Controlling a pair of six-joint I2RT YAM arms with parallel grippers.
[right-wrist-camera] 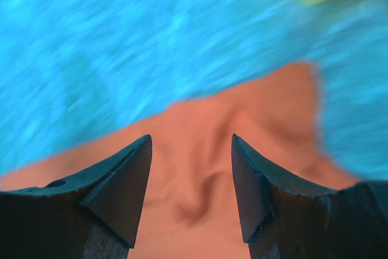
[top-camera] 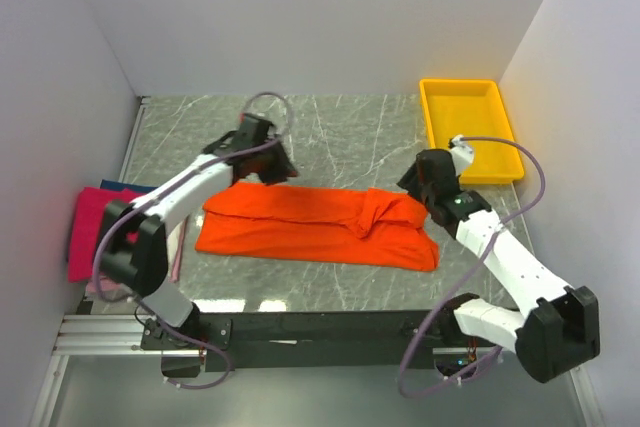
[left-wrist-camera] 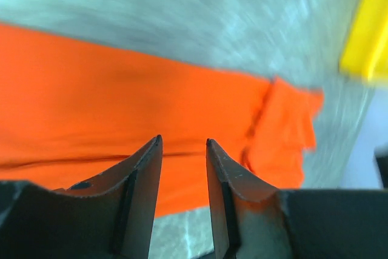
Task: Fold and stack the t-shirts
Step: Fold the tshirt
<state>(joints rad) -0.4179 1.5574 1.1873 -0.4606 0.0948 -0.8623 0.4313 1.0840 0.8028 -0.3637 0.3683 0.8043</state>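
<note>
Marble tabletop [top-camera: 340, 127] has the orange t-shirt [top-camera: 300, 222] stretched left-to-right, with my left gripper [left-wrist-camera: 183, 141] and right gripper [right-wrist-camera: 191, 137] over it, jaws apart, gripping nothing.

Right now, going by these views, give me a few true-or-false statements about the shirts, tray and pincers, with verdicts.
1. The orange t-shirt lies on the marble table. True.
2. The yellow tray holds a folded shirt. False: no shirt shows in it.
3. The right pincer grips the orange t-shirt. False: its jaws stand open above it.
4. A magenta-pink shirt lies left of the left arm. True.
5. The left pincer is clamped shut. False: its jaws are apart, holding nothing.
</note>
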